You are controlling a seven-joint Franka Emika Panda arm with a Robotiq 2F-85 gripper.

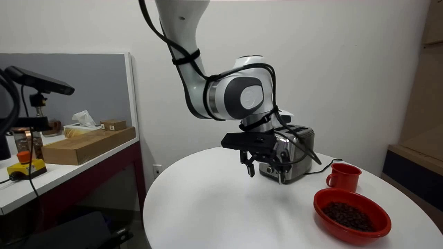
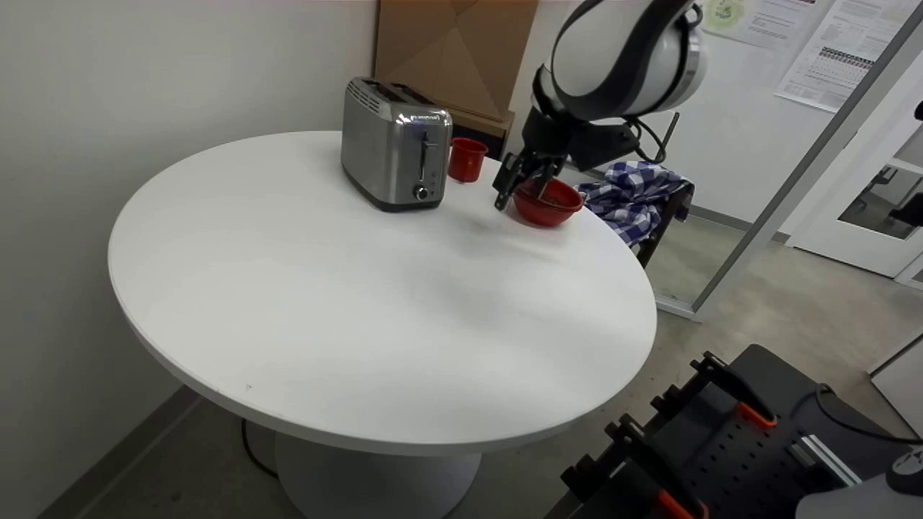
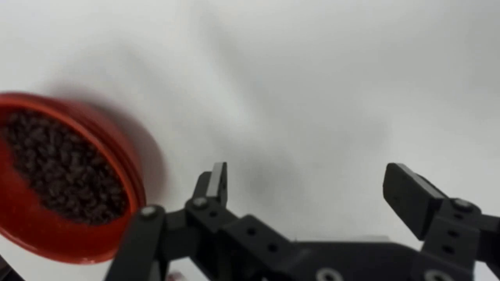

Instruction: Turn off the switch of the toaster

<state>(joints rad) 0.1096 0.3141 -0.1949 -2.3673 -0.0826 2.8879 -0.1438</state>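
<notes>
End effector [image 3: 306, 181], jaws wide apart, toaster [image 1: 299, 168] behind it in an exterior view

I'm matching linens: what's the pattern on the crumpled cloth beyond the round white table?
Blue-and-white checks; the crumpled cloth shows best in an exterior view.

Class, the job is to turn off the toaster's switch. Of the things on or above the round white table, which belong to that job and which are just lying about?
Belongs to the job:
boxy shiny silver metal toaster
black two-fingered gripper

Just lying about:
cylindrical red handled mug
round red bowl
dark bean-like pieces inside it
</notes>
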